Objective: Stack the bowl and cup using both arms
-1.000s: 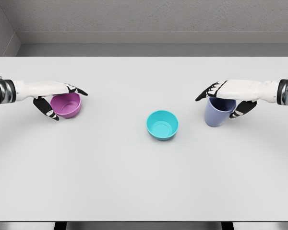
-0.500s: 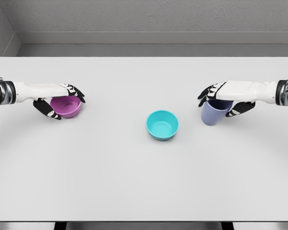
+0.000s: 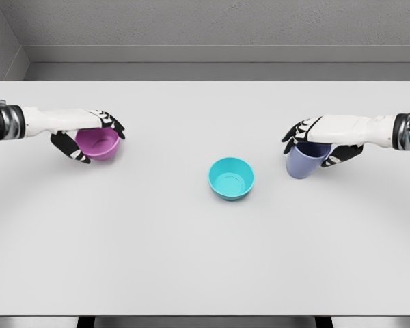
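White table holds teal bowl; left robot hand grasps purple bowl; right robot hand grasps blue cup.

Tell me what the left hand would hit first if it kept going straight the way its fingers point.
Probably the right hand: the left hand, holding the purple bowl, points right; the teal bowl lies nearer the camera.

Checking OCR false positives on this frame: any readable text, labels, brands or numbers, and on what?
None. No text, label, brand, number or sign shows anywhere in the head view.
purple bowl: plain, no print.
teal bowl: plain.
blue cup: plain.
left hand and right hand: black and white patterning only, no lettering.
table and back wall: unmarked.
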Controlling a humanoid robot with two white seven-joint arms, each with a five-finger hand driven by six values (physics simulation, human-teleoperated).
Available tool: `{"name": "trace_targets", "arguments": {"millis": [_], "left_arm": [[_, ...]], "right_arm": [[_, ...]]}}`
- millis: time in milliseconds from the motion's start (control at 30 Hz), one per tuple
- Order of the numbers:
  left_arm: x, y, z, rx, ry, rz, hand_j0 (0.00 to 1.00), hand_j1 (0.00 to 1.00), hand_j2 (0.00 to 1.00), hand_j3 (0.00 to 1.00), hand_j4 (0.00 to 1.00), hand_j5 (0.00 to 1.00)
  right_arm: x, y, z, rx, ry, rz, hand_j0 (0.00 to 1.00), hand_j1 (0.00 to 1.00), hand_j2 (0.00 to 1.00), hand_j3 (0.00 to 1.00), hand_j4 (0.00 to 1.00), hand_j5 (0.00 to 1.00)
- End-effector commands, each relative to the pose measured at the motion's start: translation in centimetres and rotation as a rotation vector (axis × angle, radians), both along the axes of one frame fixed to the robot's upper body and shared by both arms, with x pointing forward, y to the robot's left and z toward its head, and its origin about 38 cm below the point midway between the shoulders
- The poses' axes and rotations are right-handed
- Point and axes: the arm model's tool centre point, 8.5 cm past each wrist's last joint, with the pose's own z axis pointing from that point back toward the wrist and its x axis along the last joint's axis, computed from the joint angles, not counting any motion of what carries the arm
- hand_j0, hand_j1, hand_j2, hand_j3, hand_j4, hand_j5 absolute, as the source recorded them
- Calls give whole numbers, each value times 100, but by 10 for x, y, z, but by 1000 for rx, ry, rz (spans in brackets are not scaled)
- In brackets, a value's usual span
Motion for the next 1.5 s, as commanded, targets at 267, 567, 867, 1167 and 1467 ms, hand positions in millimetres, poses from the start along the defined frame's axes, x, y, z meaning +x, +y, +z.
{"name": "trace_targets", "arguments": {"millis": [267,567,867,1167,1467], "left_arm": [[9,-27,7,-22,-15,-43,68,68,68,68,68,68],[15,-52,19,-32,-37,-93,68,68,68,68,68,68],[18,-79,29,-51,-52,-146,68,68,68,68,68,68],[20,-113,37,-67,-64,-212,68,68,68,68,68,68],[19,-132,41,-77,-67,-253,68,68,68,68,68,68]], "right_arm": [[-5,-6,13,-8,-25,6,71,71,71,71,71,71],[-3,-7,25,-7,-50,8,70,70,70,70,70,70],[-3,-8,29,-9,-57,7,70,70,70,70,70,70],[-6,-9,32,-10,-63,13,70,70,70,70,70,70],[-6,-12,37,-11,-73,7,70,70,70,70,70,70]]}}
